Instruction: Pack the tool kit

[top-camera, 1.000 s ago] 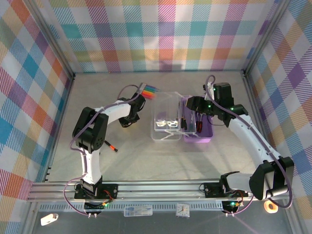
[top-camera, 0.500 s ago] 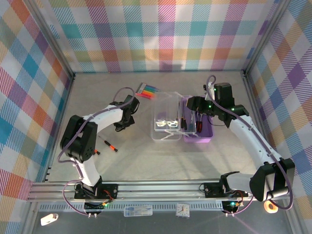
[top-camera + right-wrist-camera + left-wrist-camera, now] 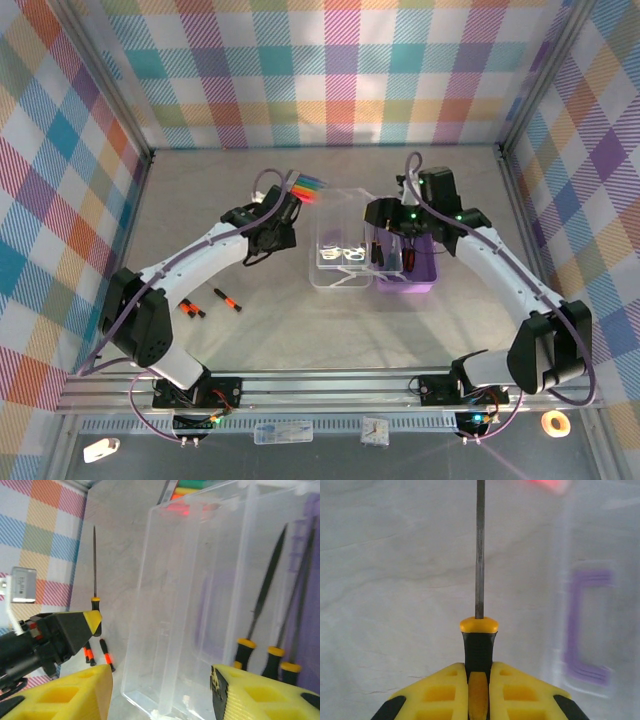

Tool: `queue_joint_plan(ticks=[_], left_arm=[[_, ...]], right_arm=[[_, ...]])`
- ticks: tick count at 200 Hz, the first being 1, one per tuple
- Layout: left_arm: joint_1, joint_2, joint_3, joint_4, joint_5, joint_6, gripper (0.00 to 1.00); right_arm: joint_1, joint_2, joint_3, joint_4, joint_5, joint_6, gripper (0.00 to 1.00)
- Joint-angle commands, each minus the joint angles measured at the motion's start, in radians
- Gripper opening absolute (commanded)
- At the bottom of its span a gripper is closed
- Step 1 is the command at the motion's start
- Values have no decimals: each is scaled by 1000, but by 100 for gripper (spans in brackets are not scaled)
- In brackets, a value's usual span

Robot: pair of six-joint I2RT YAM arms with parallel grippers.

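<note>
One screwdriver [image 3: 479, 626] in left pincer [image 3: 479, 674]

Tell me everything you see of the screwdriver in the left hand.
The screwdriver has a thin grey metal shaft, a black grip and an orange-yellow collar. The left hand is shut on the grip, its yellow pads either side. The shaft points straight out from the hand, grey table behind it, the clear lid alongside.

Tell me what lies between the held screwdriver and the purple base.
The open clear lid lies flat between the left gripper's screwdriver and the base, so the screwdriver must pass over it. The right gripper, open, hovers near where lid and base meet and may crowd that path.
</note>
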Motion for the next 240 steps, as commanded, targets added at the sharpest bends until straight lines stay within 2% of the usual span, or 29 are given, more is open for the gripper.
queue_joint_plan(ticks=[1, 63, 115, 142, 179, 208, 227, 240], left_arm=[[-31, -26, 60, 6, 66, 35, 9], [-158, -12, 99, 114, 199, 38, 10], [-204, -35, 91, 162, 223, 49, 10], [-216, -25, 103, 161, 232, 50, 10], [-220, -9, 122, 163, 250, 49, 10], [-223, 5, 136, 167, 267, 51, 10], [-225, 11, 142, 170, 270, 52, 10], [-226, 14, 146, 167, 269, 54, 10]], right_arm=[[38, 28, 72, 60, -9, 32, 55], [77, 168, 169, 127, -33, 94, 56], [82, 224, 183, 148, 9, 142, 54], [82, 256, 184, 165, -28, 159, 47], [81, 252, 171, 177, -45, 167, 28], [82, 252, 162, 176, -47, 175, 20], [82, 259, 162, 177, -50, 180, 19], [82, 262, 163, 183, -53, 183, 14]])
